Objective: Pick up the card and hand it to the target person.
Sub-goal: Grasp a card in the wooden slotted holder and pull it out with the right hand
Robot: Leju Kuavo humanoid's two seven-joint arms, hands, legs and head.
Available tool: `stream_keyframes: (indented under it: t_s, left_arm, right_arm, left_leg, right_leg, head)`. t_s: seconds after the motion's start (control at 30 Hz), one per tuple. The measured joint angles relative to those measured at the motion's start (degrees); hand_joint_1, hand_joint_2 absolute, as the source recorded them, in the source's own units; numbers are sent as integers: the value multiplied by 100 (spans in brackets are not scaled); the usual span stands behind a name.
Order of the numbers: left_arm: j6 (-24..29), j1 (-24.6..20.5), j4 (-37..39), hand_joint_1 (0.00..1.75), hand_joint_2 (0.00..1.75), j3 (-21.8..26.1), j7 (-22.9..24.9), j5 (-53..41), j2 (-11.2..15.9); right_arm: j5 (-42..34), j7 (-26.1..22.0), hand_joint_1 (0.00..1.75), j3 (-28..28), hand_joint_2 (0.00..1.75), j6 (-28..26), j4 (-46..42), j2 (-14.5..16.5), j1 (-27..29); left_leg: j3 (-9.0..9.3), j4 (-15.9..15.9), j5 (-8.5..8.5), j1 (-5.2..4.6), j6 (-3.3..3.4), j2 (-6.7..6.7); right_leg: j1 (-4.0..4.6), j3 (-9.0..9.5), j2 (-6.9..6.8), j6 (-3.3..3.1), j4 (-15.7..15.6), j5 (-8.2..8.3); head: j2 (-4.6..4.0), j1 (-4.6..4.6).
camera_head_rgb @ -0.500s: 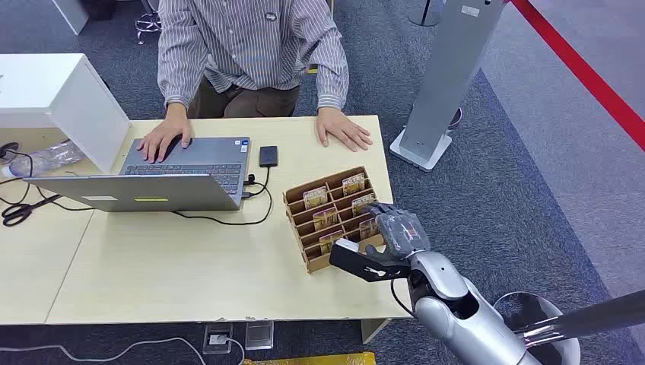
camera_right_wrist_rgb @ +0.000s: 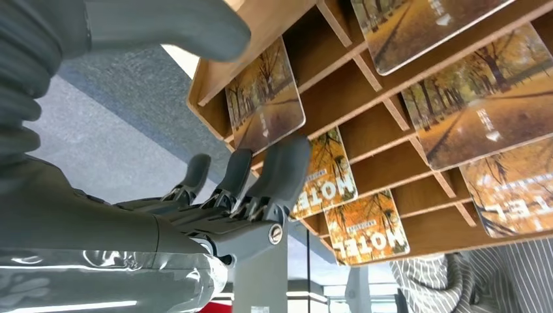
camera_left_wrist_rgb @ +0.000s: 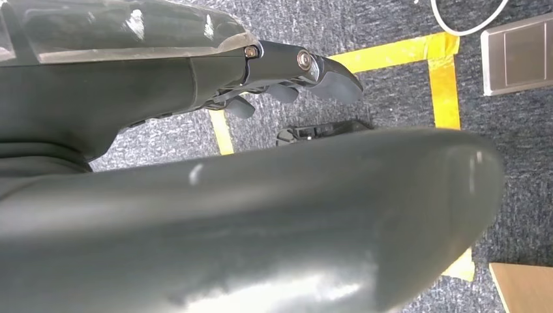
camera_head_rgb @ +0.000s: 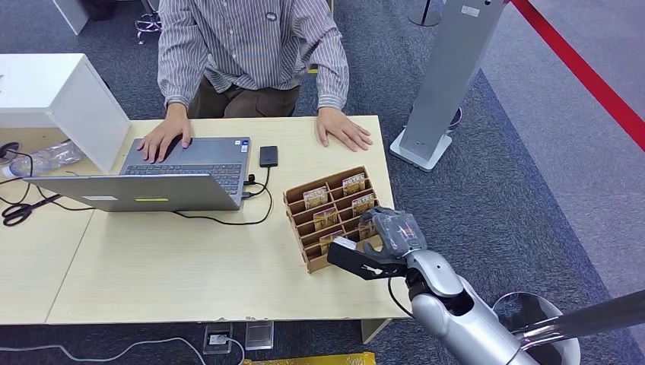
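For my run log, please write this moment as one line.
phase: reaching for card | right hand: open, at near-right of card rack | card: in its slot | person: seated, hands on desk

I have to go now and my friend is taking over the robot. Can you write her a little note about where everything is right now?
Right hand: open, fingers at the near right corner of the wooden card rack, reaching around a card there; none gripped yet.
Left hand: hanging over the floor, holding nothing.
Several hotel cards sit in the rack's slots.
The person sits across the desk, both hands on it.
Done: the reach. Left: grip a card, lift it, hand it over.
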Motion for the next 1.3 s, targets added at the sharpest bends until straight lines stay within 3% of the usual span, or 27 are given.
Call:
stream_keyframes:
  t_s: [0.47, 0.9, 1.03, 1.3]
  left_arm:
    - [2, 0, 0, 0, 0, -54, 20, 72, 0]
    - [23, 0, 0, 0, 0, -79, 31, 90, -1]
    - [28, 0, 1, 0, 0, -79, 31, 92, -1]
    - [33, 0, 0, 0, 0, -81, 15, 103, -1]
  right_arm:
    - [-22, 84, 67, -16, 175, -31, 86, 1, -1]
    - [-22, 93, 105, -20, 175, -26, 84, 1, -45]
    - [-24, 95, 132, -20, 175, -26, 84, 1, -60]
    - [-33, 92, 134, -18, 175, 8, 86, 3, -65]
  left_leg:
    - [0, 0, 0, 0, 0, 0]
    - [1, 0, 0, 0, 0, 0]
    - [1, 0, 0, 0, 0, 0]
    - [1, 0, 0, 0, 0, 0]
  right_leg:
    - [0, 0, 0, 0, 0, 0]
    - [0, 0, 0, 0, 0, 0]
    - [0, 1, 0, 0, 0, 0]
    - [0, 0, 0, 0, 0, 0]
  head:
    - [0, -3]
    - [1, -4]
    - [1, -2]
    - [0, -4]
